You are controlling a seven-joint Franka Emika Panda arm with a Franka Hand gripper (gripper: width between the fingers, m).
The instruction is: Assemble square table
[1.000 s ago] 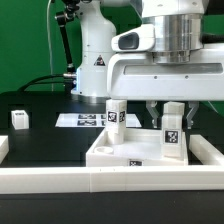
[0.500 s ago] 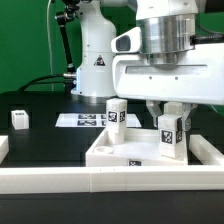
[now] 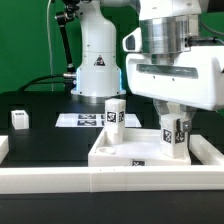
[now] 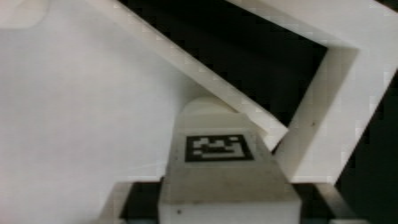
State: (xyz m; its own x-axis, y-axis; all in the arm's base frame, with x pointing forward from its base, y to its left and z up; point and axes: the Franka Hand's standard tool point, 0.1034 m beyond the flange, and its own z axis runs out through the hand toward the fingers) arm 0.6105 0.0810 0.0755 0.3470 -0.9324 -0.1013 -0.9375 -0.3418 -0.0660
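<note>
End effector clamps one leg of three at the single slab.

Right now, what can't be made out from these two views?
1. Seating of the gripped leg under the tool: the tabletop rim hides its base in the exterior view; the leg's own top hides it in the wrist view.
2. Fourth leg: in neither view.
3. Tag on the loose leg: too small, exterior view.

White slab; white leg, black-and-white tag; black tabletop; green backdrop; white border wall.
</note>
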